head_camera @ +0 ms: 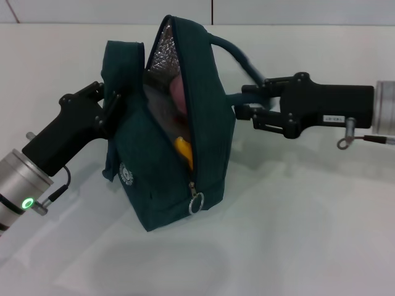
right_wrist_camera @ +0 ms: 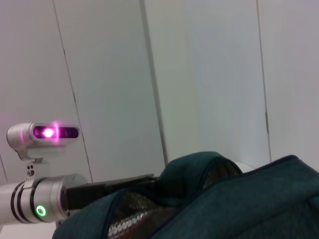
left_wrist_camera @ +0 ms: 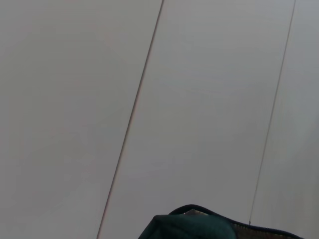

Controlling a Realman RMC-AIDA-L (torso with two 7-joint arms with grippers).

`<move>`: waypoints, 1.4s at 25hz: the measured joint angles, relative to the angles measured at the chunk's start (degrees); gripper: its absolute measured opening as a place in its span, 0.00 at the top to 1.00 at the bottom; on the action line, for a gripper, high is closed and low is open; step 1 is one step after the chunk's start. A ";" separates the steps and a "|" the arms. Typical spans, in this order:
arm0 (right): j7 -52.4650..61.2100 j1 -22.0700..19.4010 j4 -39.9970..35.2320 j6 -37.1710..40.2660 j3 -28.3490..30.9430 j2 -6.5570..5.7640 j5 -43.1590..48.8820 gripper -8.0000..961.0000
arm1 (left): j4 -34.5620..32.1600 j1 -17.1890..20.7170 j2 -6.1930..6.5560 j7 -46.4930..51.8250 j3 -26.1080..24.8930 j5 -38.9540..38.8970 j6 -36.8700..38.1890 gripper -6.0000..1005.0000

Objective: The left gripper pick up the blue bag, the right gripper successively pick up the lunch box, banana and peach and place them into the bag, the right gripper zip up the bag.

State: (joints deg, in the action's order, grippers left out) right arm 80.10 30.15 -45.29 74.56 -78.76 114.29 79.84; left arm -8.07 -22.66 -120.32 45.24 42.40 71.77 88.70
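the zipper pull (head_camera: pixel 195 203) hangs low on the bag (head_camera: pixel 160 185), which stands on the surface (head_camera: pixel 296 246), long axis upright, mouth open upward, banana (head_camera: pixel 184 151) and peach (head_camera: pixel 179 92) inside. the left gripper (head_camera: pixel 110 111) clenches the bag's side to steady it; the right gripper (head_camera: pixel 252 106) lets go of the handle (head_camera: pixel 237 52), probably for zipping.
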 joint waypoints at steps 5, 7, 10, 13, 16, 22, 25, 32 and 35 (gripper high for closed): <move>-4.84 -3.76 -2.49 6.26 6.39 0.88 -0.49 0.61 | 0.04 0.17 0.12 -0.09 -0.04 -0.66 -0.13 0.81; -6.39 -4.48 -2.66 8.20 7.81 1.22 -0.70 0.54 | 0.09 0.19 0.13 -0.09 -0.01 -0.86 -0.13 0.80; -8.41 -4.76 -2.20 13.62 8.85 1.10 0.02 0.45 | 0.14 0.11 0.11 -0.11 0.17 -0.90 -0.05 0.80; -7.40 -2.31 -0.48 17.79 7.87 0.70 7.06 0.35 | 0.16 0.02 0.03 -0.12 0.22 -0.92 0.02 0.80; -6.20 1.12 2.78 18.29 5.77 1.23 13.29 0.35 | 0.17 -0.32 -0.01 -0.13 0.26 -0.84 0.03 0.80; -5.90 6.59 11.12 12.24 -3.04 1.80 13.13 0.35 | 0.22 -0.70 -0.02 -0.15 0.32 -0.51 0.07 0.80; -5.85 7.20 12.39 6.39 -9.69 1.85 8.07 0.35 | 0.24 -0.77 0.00 -0.15 0.32 -0.38 0.08 0.80; -6.05 8.45 11.25 -2.96 -25.05 1.87 -3.01 0.35 | 0.25 -0.81 -0.06 -0.15 0.31 -0.32 0.07 0.80; -6.26 9.35 11.02 -5.39 -29.53 1.88 -6.61 0.35 | 0.80 -0.99 -0.07 -0.16 0.36 -0.26 0.08 0.80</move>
State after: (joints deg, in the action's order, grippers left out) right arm 73.84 39.49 -34.27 69.17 -108.28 116.18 73.22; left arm -7.27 -23.64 -120.39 45.08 42.76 71.51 88.78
